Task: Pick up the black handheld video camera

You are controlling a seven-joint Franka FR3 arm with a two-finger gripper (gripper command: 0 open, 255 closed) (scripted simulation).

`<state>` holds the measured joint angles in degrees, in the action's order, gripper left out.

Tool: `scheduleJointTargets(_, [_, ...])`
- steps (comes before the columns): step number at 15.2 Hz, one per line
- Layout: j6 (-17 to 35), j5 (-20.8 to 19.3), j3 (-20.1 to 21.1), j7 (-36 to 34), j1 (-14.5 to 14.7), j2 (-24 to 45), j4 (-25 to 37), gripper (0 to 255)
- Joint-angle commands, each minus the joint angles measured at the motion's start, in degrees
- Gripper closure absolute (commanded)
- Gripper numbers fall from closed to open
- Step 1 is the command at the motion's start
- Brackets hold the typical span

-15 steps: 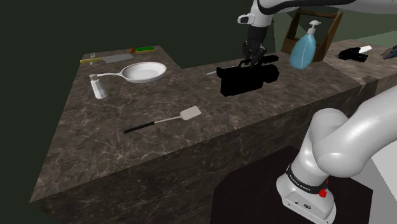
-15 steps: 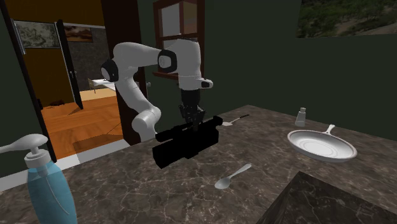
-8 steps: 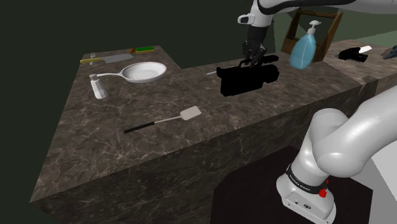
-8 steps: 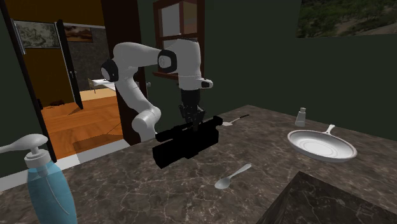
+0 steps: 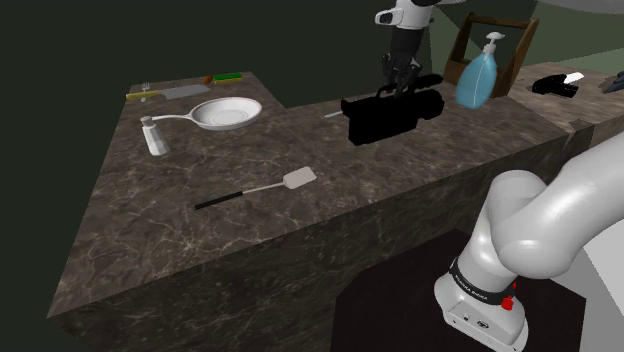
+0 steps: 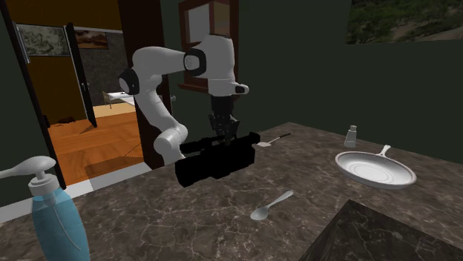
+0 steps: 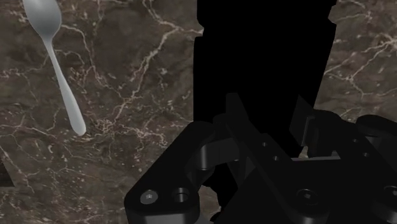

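The end effector [image 6: 225,135] points straight down and is clenched on the top of the black video camera [image 6: 215,162], its fingers pinching across the narrow width. The camera hangs directly below it, level, its long axis lying along the surface [image 5: 200,240] and crosswise to the fingers' closing line. It seems to ride just clear of the marble near the far edge, so the coming move is judged a straight lift. Beside it lies a spoon [image 7: 58,63]. Farther out, a spatula [image 5: 262,188] lies mid-surface. A white pan [image 5: 228,113] holds nothing. A blue pump bottle [image 5: 478,78] stands just beyond the camera.
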<state>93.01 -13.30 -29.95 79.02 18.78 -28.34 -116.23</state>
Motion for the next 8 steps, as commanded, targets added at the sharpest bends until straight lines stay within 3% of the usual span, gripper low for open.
scheduleJointTargets(1, [-1.61, 0.24, 0.23, 0.13, 0.15, 0.28, 2.04, 255])
scheduleJointTargets(8, [-6.77, 1.12, 0.5, 0.79, 0.71, 2.06, 8.9, 255])
